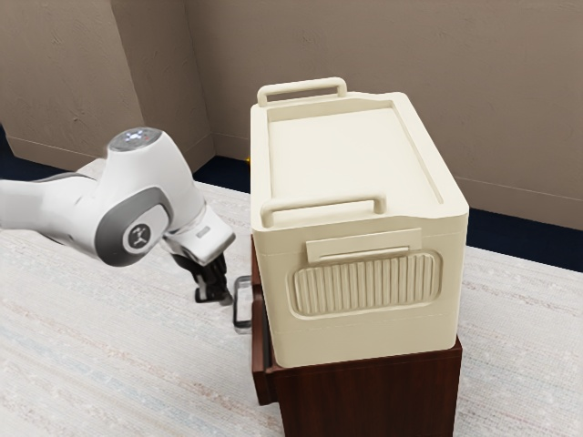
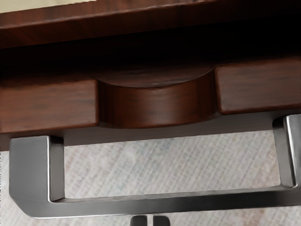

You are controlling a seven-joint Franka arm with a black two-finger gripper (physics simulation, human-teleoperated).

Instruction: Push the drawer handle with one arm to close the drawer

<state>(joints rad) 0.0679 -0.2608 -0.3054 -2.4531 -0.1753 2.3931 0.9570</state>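
Reaches with a clenched gripper (image 1: 219, 293) to beside the metal handle (image 1: 238, 305), near a cream box (image 1: 351, 159) on the cabinet (image 1: 373, 396), in the exterior view. From the wrist view, can make out the jutting drawer's scooped front (image 2: 157, 108), a dark gap behind, and paired fingertips (image 2: 138, 221) by the handle.

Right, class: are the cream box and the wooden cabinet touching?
Touching. The exterior view shows the cream box standing on the wooden cabinet, its lower edge meeting the top.

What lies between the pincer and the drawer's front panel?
The metal handle lies between the pincer and the front panel, as the wrist view shows.
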